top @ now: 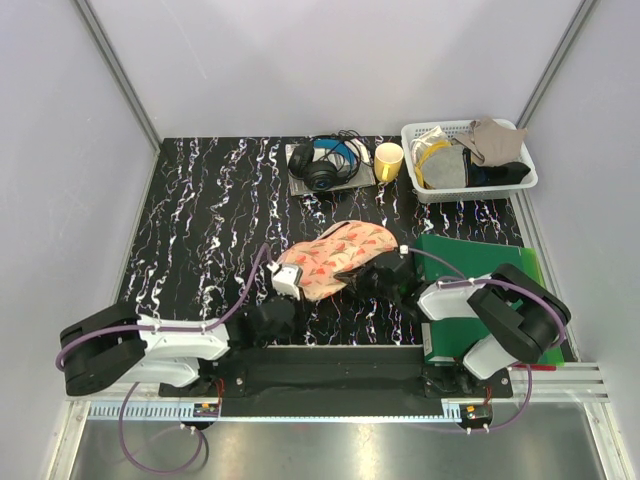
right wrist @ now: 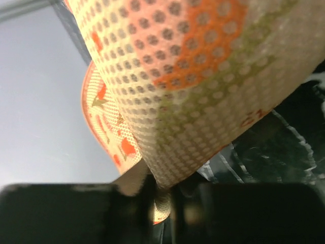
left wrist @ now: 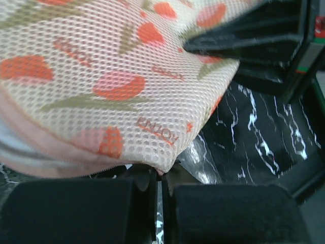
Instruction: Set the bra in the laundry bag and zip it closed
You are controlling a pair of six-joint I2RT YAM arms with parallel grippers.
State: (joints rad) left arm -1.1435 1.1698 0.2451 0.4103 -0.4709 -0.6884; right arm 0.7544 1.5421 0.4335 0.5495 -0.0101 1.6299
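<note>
While pinched at two spots on near edge, peach-pink mesh zip laundry bag [top: 335, 255] w/ red-green print lies mid-table on black marbled tabletop [top: 200, 220].
L gripper [left wrist: 158, 178] fingers closed together on bag's near edge; R gripper [right wrist: 160, 195] clamped on bag fabric. Black headphones [top: 322, 163], yellow cup [top: 388, 160], white plastic basket [top: 480, 192] well behind; green folder [top: 520, 262] under R arm.

The peach-pink mesh laundry bag [top: 335, 258] carries orange-red tulips on olive-green stems, small red lettering and pink zipper edging. The black bench [top: 200, 220] is streaked with white marble veins. The round cup [top: 388, 160] is yellow.
</note>
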